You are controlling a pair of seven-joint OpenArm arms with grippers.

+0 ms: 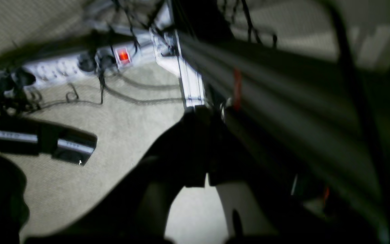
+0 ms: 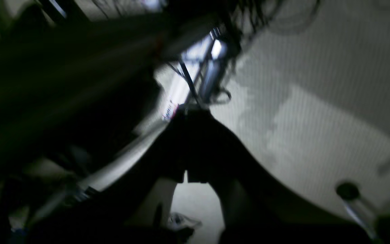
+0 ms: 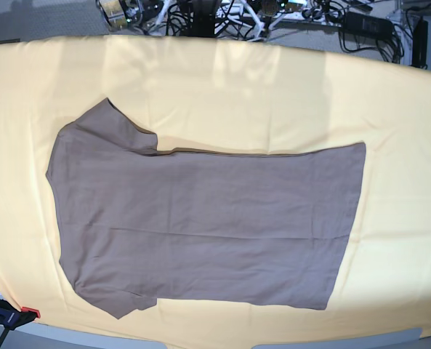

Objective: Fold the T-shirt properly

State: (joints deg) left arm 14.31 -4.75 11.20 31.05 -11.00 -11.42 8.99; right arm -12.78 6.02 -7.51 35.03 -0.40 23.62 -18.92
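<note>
The taupe-brown T-shirt (image 3: 200,225) lies spread flat on the yellow cloth (image 3: 273,94) in the base view. Its sleeves and neck end are at the left and its hem at the right. No gripper shows in the base view. In the left wrist view my left gripper (image 1: 198,122) is a dark shape with its fingers pressed together, holding nothing, pointing at the carpet floor. In the right wrist view my right gripper (image 2: 190,117) looks the same, shut and empty. The T-shirt shows in neither wrist view.
A white power strip (image 1: 80,64) with a lit red switch and cables lies on the carpet beside a metal frame leg (image 1: 191,84). Cables and gear (image 3: 200,14) sit beyond the table's far edge. A clamp (image 3: 15,314) grips the front left corner.
</note>
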